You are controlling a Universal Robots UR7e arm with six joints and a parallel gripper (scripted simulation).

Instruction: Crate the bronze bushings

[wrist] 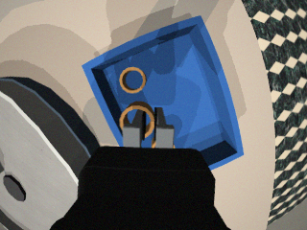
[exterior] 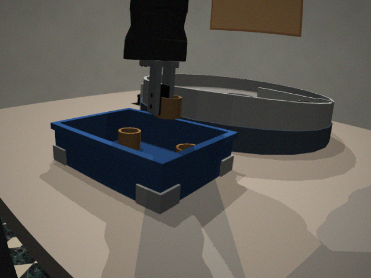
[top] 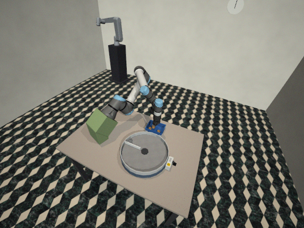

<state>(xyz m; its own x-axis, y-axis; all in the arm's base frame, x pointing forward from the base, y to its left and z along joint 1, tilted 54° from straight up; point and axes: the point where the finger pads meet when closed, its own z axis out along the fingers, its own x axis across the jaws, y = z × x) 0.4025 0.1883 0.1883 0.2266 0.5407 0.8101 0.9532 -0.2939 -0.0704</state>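
Observation:
My gripper (top: 155, 124) (exterior: 162, 104) (wrist: 150, 117) points down, shut on the wall of a bronze bushing (top: 153, 126) (exterior: 173, 108) (wrist: 121, 120). It holds the bushing upright at about rim height over the side of the blue crate (top: 163, 130) (exterior: 98, 140) (wrist: 139, 45) nearer the turning table. Two other bronze bushings stand in the crate: one (top: 149, 128) (exterior: 185, 147) and another (top: 158, 130) (exterior: 129, 139) that the fingers mostly hide in the wrist view. The steel bushings (top: 128, 140) sit clustered by the fence on the turning table (top: 156, 152) (exterior: 224, 109).
The turning table's raised wall stands close beside the crate. A white fence (top: 132, 145) reaches from near its hub to the wall. Grey corner brackets (exterior: 157, 198) surround the crate's base. A control box (top: 169, 163) and a green block (top: 100, 123) stand on the table.

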